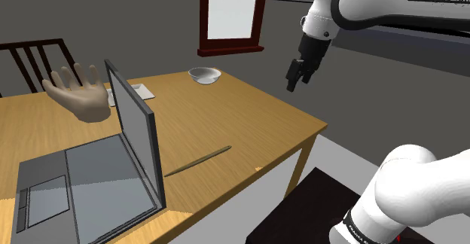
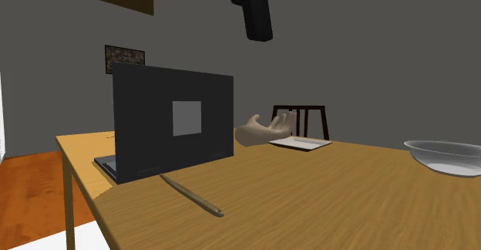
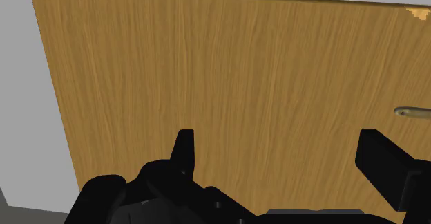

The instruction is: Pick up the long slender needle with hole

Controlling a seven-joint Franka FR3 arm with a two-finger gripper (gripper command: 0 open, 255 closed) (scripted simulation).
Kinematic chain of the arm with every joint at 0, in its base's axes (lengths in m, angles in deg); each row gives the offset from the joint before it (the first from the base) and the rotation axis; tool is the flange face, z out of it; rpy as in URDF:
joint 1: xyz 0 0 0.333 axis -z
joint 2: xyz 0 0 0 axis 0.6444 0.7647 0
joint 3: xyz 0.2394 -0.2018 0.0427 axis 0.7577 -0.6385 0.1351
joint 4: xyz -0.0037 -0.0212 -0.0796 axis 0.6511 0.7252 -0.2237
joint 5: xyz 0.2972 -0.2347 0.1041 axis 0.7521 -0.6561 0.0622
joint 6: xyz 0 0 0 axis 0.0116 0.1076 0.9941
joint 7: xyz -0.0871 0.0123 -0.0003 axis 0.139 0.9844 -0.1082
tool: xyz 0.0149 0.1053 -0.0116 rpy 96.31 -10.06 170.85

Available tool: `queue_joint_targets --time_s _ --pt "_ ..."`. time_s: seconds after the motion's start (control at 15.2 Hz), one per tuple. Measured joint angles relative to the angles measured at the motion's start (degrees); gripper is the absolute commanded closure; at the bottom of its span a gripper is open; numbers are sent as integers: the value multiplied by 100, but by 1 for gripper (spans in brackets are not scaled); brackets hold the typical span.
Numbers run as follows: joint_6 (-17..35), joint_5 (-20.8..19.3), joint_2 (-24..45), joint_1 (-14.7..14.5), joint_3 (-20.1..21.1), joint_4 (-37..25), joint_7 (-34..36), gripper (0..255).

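Gripper (image 3: 280, 143) hangs high over the wood-grain table (image 1: 248, 107), jaws spread wide, empty.
Slim brownish needle (image 1: 197, 160) lies flat beside the grey laptop (image 1: 135, 141); the wrist view catches what is probably its end.

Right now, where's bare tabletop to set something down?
Widest free patch: the wood between the bowl and the needle, out to the edge of the table. Crowded: the shoulder view's left, where laptop, hand model and flat tray sit close.

A home room, dining or study: a wooden table (image 1: 226, 114) with a chair (image 1: 38, 45), an open laptop (image 1: 83, 182), a bowl (image 1: 204, 74), a framed picture (image 2: 124, 58) on the grey wall.
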Motion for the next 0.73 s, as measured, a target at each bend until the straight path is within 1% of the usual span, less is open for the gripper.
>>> queue_joint_targets --time_s 0.07,0.2,0.53,0.59,0.73 --pt "0 0 0 0 0 0 0 0" --pt "171 23 238 -122 -30 -38 -227 0" --pt "632 136 1051 -590 -124 -263 -1173 0" --pt "790 163 1244 -683 -138 -265 -1370 0" --pt "948 230 1676 -870 -153 -479 -1779 0"
